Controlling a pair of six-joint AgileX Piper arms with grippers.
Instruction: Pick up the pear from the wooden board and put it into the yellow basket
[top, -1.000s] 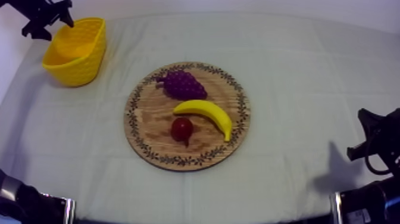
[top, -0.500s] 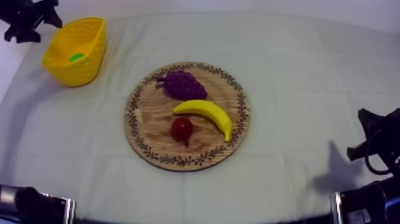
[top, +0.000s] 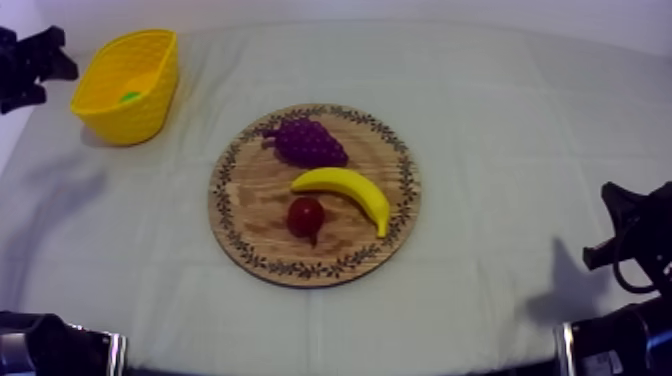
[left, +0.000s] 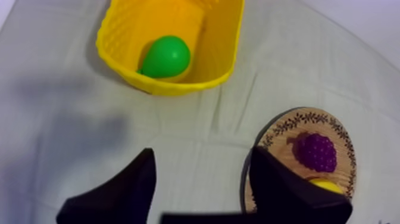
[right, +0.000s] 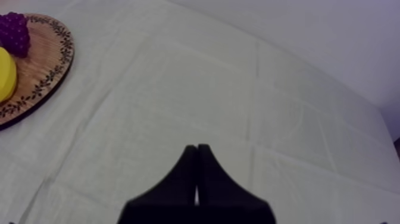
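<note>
The green pear (left: 165, 56) lies inside the yellow basket (left: 178, 89), and in the top view a bit of the pear (top: 130, 97) shows within the basket (top: 150, 60) at the far left. My left gripper (left: 202, 154) is open and empty, held above the cloth short of the basket; from above, the left gripper (top: 30, 70) is left of the basket. My right gripper (right: 196, 148) is shut on nothing over bare cloth and, in the top view, the right gripper (top: 625, 225) rests low at the right edge.
The round wooden board (top: 255, 195) lies mid-table with the grapes (top: 305, 142), the banana (top: 345, 190) and a small red fruit (top: 306, 216) on it. Open cloth lies between board and basket, and to the board's right.
My left gripper has drawn back leftward from over the basket's rim. The pear, unseen a second ago, now lies in the basket. The right arm has stayed still.
</note>
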